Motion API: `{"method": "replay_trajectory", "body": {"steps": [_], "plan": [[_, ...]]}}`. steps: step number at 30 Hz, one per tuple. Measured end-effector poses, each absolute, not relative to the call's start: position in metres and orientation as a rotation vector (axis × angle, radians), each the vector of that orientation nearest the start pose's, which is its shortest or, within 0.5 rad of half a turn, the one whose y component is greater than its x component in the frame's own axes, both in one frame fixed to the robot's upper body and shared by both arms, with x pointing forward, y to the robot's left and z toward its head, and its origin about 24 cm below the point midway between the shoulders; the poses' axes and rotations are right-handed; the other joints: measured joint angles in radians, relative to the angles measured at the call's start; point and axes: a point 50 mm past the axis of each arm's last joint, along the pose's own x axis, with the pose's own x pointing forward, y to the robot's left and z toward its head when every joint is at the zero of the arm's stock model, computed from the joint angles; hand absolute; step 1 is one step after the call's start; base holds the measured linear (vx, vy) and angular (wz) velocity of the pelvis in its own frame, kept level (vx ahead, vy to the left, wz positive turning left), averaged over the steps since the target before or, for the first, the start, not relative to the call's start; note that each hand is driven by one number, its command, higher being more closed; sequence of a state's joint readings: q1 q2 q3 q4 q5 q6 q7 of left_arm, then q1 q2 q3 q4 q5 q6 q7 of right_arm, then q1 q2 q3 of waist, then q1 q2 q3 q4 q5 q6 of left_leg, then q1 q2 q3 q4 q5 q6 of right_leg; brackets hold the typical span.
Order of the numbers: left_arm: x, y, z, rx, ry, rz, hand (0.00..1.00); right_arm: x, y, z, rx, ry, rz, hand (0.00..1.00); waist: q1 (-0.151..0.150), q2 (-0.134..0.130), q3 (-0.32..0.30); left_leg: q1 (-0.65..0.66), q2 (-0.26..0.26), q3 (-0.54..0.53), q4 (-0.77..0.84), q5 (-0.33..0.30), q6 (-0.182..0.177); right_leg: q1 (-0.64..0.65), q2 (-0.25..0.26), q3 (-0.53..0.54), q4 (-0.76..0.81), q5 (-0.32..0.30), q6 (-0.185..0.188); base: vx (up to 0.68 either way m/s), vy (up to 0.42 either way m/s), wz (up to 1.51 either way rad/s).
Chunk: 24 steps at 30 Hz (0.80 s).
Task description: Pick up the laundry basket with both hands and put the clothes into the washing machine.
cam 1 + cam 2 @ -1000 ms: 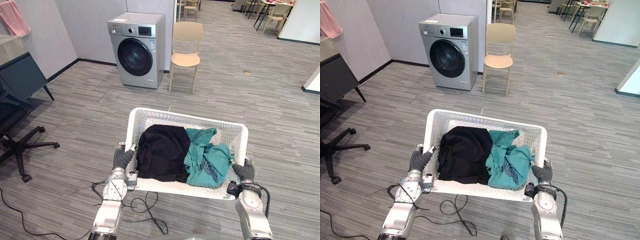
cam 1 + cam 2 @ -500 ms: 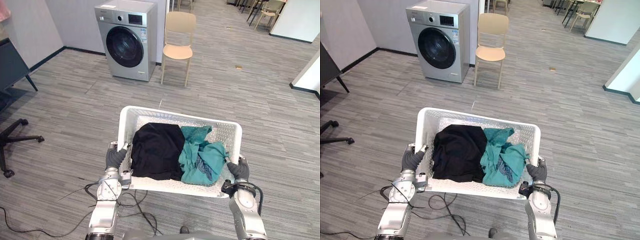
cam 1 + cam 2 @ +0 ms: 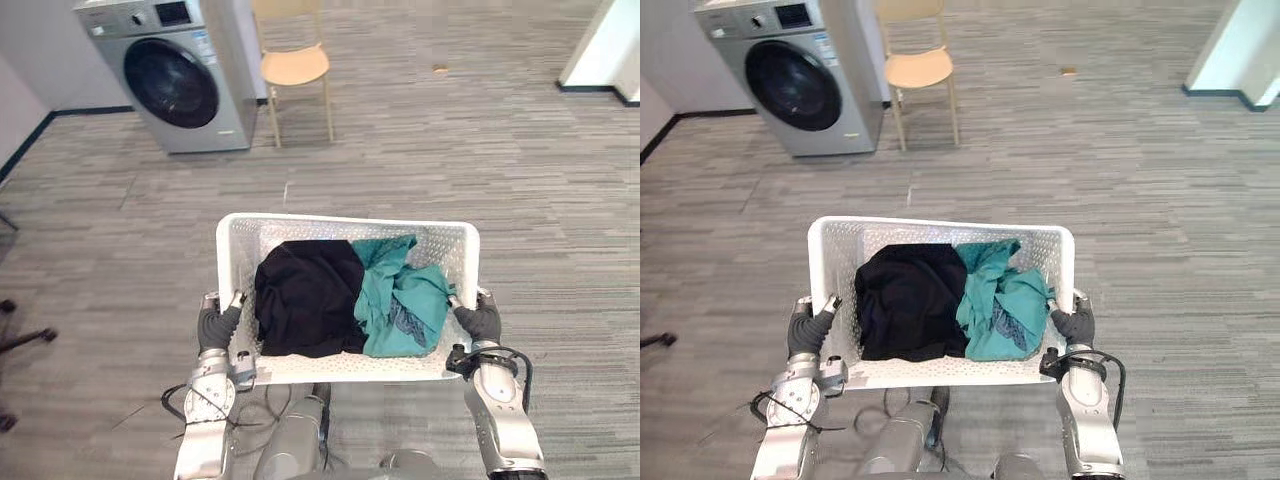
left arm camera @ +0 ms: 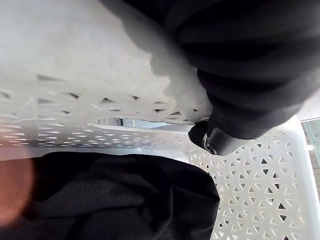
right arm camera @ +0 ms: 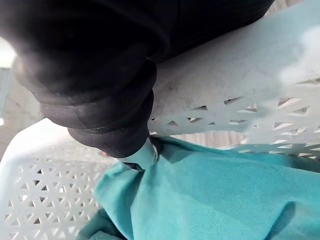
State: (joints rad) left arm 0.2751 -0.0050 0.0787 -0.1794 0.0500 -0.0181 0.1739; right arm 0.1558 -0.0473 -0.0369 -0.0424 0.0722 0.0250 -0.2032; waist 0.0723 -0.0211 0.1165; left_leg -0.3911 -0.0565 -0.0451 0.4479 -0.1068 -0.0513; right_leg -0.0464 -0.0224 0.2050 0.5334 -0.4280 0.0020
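Note:
I hold a white perforated laundry basket [image 3: 340, 219] off the grey floor, in front of me. A black garment [image 3: 305, 298] fills its left half and a teal garment [image 3: 400, 300] its right half. My left hand [image 3: 213, 325] is curled on the basket's left rim and my right hand [image 3: 480, 322] on the right rim. In the left wrist view a fingertip [image 4: 210, 140] hooks through the handle slot above the black garment [image 4: 115, 195]. The right wrist view has my right hand [image 5: 100, 65] gripping the rim over the teal cloth [image 5: 210, 195]. The silver washing machine [image 3: 175, 75] stands far left, door closed.
A beige chair [image 3: 295, 65] stands just right of the machine. An office chair's base [image 3: 20, 340] pokes in at the left edge. A white wall corner [image 3: 610, 45] is at the far right, and a small scrap [image 3: 441, 69] lies on the floor.
The whole view has shifted, so the camera moved: machine and chair now sit further left and higher. The basket stays in both hands with the clothes unmoved.

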Motion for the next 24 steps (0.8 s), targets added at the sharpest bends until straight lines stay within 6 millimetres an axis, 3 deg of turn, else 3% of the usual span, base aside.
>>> {"method": "replay_trajectory", "body": {"steps": [1, 2, 3, 5, 7, 8, 11, 12, 13, 14, 15, 16, 17, 18, 19, 20, 21, 22, 24], "plan": [[0.191, 0.196, 0.023, 0.081, 0.088, 0.339, 1.00, 0.218, -0.182, 0.012, 0.012, 0.144, -0.263, 1.00, 0.000, -0.007, 0.003, 0.027, 0.004, 0.033, 0.069, -0.018, 0.069, -0.071, 0.002, -0.008, 0.233, 0.051, 0.056, 0.54, 0.080, -0.69], [0.190, 0.199, 0.022, 0.097, 0.098, 0.341, 1.00, 0.218, -0.178, 0.006, 0.024, 0.168, -0.258, 1.00, -0.002, -0.022, 0.013, 0.078, 0.006, 0.062, 0.090, -0.060, 0.086, -0.125, -0.001, -0.015, 0.409, 0.135, 0.084, 0.75, 0.087, -0.71], [0.189, 0.202, 0.017, 0.116, 0.132, 0.337, 1.00, 0.216, -0.175, -0.003, 0.037, 0.213, -0.258, 1.00, -0.007, -0.022, 0.021, 0.181, 0.006, 0.078, 0.085, -0.106, 0.108, -0.187, -0.024, -0.055, 0.645, 0.186, 0.065, 0.53, 0.074, -0.44], [0.186, 0.204, 0.015, 0.116, 0.147, 0.345, 1.00, 0.215, -0.173, -0.006, 0.034, 0.225, -0.249, 1.00, -0.028, 0.009, 0.035, 0.320, 0.035, 0.091, 0.013, -0.114, 0.116, -0.230, -0.060, -0.162, 0.723, 0.174, 0.021, 0.49, 0.075, -0.35], [0.185, 0.209, 0.019, 0.122, 0.129, 0.365, 1.00, 0.218, -0.168, -0.003, 0.040, 0.212, -0.227, 1.00, -0.032, 0.029, 0.029, 0.396, 0.069, 0.097, -0.063, -0.118, 0.109, -0.272, -0.065, -0.235, 0.636, 0.164, 0.016, 0.39, 0.035, -0.38], [0.185, 0.213, 0.028, 0.132, 0.088, 0.378, 1.00, 0.222, -0.164, 0.005, 0.058, 0.174, -0.213, 1.00, -0.031, 0.031, 0.032, 0.438, 0.091, 0.101, -0.103, -0.139, 0.074, -0.304, -0.065, -0.274, 0.450, 0.165, 0.021, 0.42, -0.010, -0.36], [0.187, 0.216, 0.031, 0.126, 0.063, 0.383, 1.00, 0.225, -0.162, 0.010, 0.069, 0.153, -0.206, 1.00, -0.030, 0.007, 0.021, 0.466, 0.112, 0.095, -0.109, -0.187, 0.038, -0.317, -0.055, -0.256, 0.080, 0.199, 0.044, 0.40, -0.130, -0.01], [0.188, 0.216, 0.032, 0.124, 0.060, 0.380, 1.00, 0.225, -0.162, 0.010, 0.070, 0.150, -0.206, 1.00, -0.035, -0.002, 0.018, 0.468, 0.127, 0.067, -0.092, -0.223, 0.013, -0.293, -0.047, -0.225, -0.099, 0.251, 0.042, 0.35, -0.227, 0.64], [0.188, 0.215, 0.030, 0.123, 0.066, 0.378, 1.00, 0.224, -0.163, 0.010, 0.070, 0.152, -0.208, 1.00, -0.048, -0.013, 0.013, 0.468, 0.141, 0.019, -0.056, -0.277, -0.001, -0.278, -0.055, -0.211, -0.147, 0.299, 0.053, 0.37, -0.266, 0.80], [0.188, 0.215, 0.029, 0.120, 0.072, 0.378, 1.00, 0.224, -0.163, 0.009, 0.068, 0.154, -0.207, 1.00, -0.052, -0.007, 0.015, 0.477, 0.158, -0.001, -0.033, -0.306, -0.011, -0.271, -0.051, -0.230, -0.118, 0.328, 0.066, 0.52, -0.404, 1.09], [0.184, 0.215, 0.025, 0.119, 0.092, 0.384, 1.00, 0.221, -0.163, 0.007, 0.059, 0.168, -0.199, 1.00, -0.055, 0.003, 0.001, 0.509, 0.214, -0.047, 0.001, -0.335, -0.022, -0.257, -0.032, -0.304, -0.022, 0.295, 0.041, 0.50, -0.370, 0.95], [0.184, 0.215, 0.025, 0.117, 0.093, 0.385, 1.00, 0.219, -0.164, 0.008, 0.058, 0.164, -0.202, 1.00, -0.059, 0.001, -0.005, 0.481, 0.220, -0.077, 0.071, -0.331, -0.016, -0.249, -0.027, -0.334, 0.003, 0.260, 0.027, 0.60, -0.483, 1.08], [0.184, 0.211, 0.025, 0.097, 0.088, 0.389, 1.00, 0.219, -0.167, 0.014, 0.041, 0.137, -0.205, 1.00, -0.052, 0.021, 0.001, 0.377, 0.234, -0.127, 0.290, -0.277, 0.038, -0.234, -0.009, -0.379, 0.038, 0.214, -0.009, 0.47, -0.413, 0.63], [0.183, 0.209, 0.024, 0.072, 0.091, 0.404, 1.00, 0.220, -0.169, 0.022, 0.017, 0.104, -0.196, 1.00, -0.027, 0.056, 0.017, 0.279, 0.256, -0.139, 0.506, -0.136, 0.082, -0.194, 0.022, -0.397, 0.040, 0.184, -0.040, 0.45, -0.402, 0.34], [0.182, 0.211, 0.023, 0.067, 0.094, 0.412, 1.00, 0.220, -0.170, 0.023, 0.011, 0.099, -0.194, 1.00, -0.013, 0.067, 0.019, 0.238, 0.273, -0.137, 0.597, -0.083, 0.089, -0.169, 0.032, -0.402, 0.030, 0.175, -0.049, 0.45, -0.326, 0.08], [0.180, 0.208, 0.021, 0.058, 0.104, 0.408, 1.00, 0.220, -0.173, 0.022, 0.009, 0.106, -0.206, 1.00, 0.001, 0.087, 0.016, 0.164, 0.298, -0.119, 0.716, -0.086, 0.091, -0.107, 0.047, -0.429, -0.009, 0.171, -0.054, 0.46, -0.293, 0.22], [0.179, 0.208, 0.021, 0.058, 0.103, 0.402, 1.00, 0.219, -0.174, 0.022, 0.010, 0.107, -0.212, 1.00, 0.001, 0.081, 0.018, 0.121, 0.300, -0.092, 0.747, -0.095, 0.105, -0.054, 0.045, -0.443, -0.049, 0.171, -0.054, 0.54, -0.329, 0.38], [0.180, 0.208, 0.021, 0.055, 0.099, 0.400, 1.00, 0.220, -0.174, 0.023, 0.011, 0.105, -0.212, 1.00, 0.001, 0.070, 0.019, 0.092, 0.297, -0.058, 0.738, -0.107, 0.113, -0.014, 0.036, -0.452, -0.086, 0.171, -0.054, 0.44, -0.257, 0.47], [0.181, 0.204, 0.022, 0.043, 0.080, 0.389, 1.00, 0.222, -0.179, 0.025, 0.016, 0.093, -0.216, 1.00, 0.002, 0.055, 0.018, 0.036, 0.277, 0.032, 0.569, -0.138, 0.072, 0.068, 0.017, -0.480, -0.173, 0.166, -0.045, 0.39, -0.182, 0.53]]}}
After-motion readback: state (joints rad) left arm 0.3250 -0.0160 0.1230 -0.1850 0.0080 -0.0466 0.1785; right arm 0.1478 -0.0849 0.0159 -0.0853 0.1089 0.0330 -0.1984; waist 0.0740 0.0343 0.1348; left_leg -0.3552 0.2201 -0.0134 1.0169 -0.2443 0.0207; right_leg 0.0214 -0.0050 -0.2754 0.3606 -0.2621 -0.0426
